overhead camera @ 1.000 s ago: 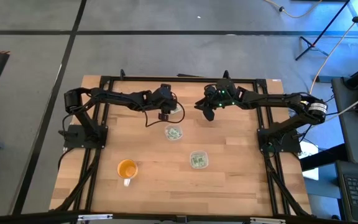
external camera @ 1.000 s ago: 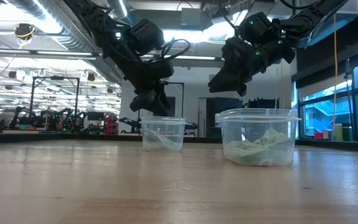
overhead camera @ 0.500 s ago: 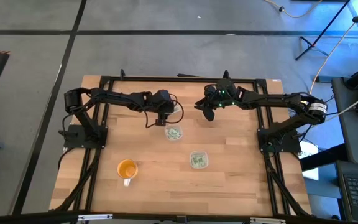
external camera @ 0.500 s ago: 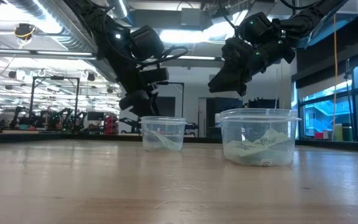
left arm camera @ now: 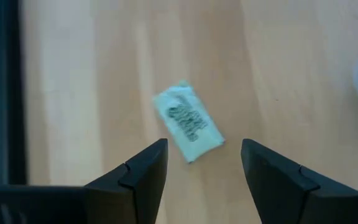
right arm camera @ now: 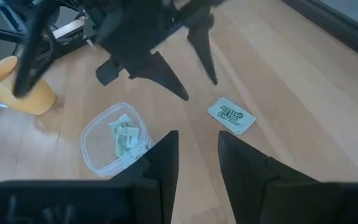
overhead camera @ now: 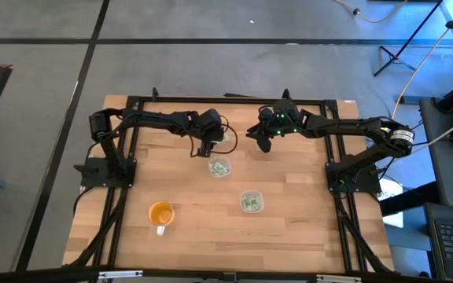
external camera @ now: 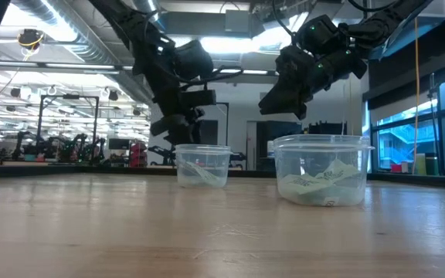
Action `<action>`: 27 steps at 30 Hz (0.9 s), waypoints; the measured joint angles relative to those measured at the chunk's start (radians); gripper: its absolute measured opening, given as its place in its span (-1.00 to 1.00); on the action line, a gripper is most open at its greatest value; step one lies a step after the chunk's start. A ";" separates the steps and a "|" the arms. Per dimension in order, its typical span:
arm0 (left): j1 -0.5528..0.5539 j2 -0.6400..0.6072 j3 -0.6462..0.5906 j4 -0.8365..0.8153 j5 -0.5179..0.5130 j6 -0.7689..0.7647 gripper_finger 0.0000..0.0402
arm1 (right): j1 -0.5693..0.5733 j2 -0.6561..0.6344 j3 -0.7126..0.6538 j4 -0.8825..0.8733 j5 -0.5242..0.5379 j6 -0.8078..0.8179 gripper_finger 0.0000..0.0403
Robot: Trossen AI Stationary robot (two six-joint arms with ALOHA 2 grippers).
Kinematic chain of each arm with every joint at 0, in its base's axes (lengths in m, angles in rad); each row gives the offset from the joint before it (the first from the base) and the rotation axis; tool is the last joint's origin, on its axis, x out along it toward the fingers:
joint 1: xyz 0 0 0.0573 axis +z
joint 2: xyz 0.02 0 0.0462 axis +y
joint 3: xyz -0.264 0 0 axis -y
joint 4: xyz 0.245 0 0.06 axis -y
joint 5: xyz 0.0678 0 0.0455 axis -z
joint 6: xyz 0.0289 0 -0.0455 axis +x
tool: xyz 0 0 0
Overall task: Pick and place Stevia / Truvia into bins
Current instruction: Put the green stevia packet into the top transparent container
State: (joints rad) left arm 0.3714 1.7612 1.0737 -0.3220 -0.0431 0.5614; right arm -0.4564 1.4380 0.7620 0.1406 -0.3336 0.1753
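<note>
One pale green and white packet (left arm camera: 187, 121) lies flat on the wooden table; it also shows in the right wrist view (right arm camera: 231, 115). My left gripper (left arm camera: 204, 165) hangs open above it, touching nothing; it shows in the high view (overhead camera: 206, 146) just beyond the far clear cup (overhead camera: 219, 167). That cup holds several packets (right arm camera: 123, 138). The near clear cup (overhead camera: 251, 201) also holds packets (external camera: 319, 181). My right gripper (right arm camera: 199, 163) waits slightly open and empty above the table's far middle (overhead camera: 262, 141).
An orange cup with a handle (overhead camera: 160, 213) stands at the near left and shows in the right wrist view (right arm camera: 17, 87). The black frame rails (overhead camera: 226, 100) run along the table's far edge and sides. Bare wood (overhead camera: 203, 228) lies in front of the cups.
My left gripper has come down a little toward the table, and its wrist has turned while the arm's elbow swung toward the far edge. My right arm has kept still.
</note>
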 joint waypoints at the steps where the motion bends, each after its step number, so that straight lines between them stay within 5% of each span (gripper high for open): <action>1: 0.000 0.008 0.000 -0.004 0.007 0.014 -0.03 | 0.000 0.000 0.000 0.002 0.000 0.000 -0.43; 16: 0.017 0.125 0.015 0.047 -0.033 -0.006 -0.21 | 0.000 0.000 0.000 0.008 0.000 0.004 -0.43; 27: 0.071 0.124 0.021 0.072 0.072 -0.071 -0.36 | 0.000 0.000 0.000 0.009 0.000 0.002 -0.43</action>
State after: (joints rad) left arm 0.4420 1.8854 1.0946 -0.2503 0.0287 0.4900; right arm -0.4564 1.4380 0.7620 0.1492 -0.3336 0.1776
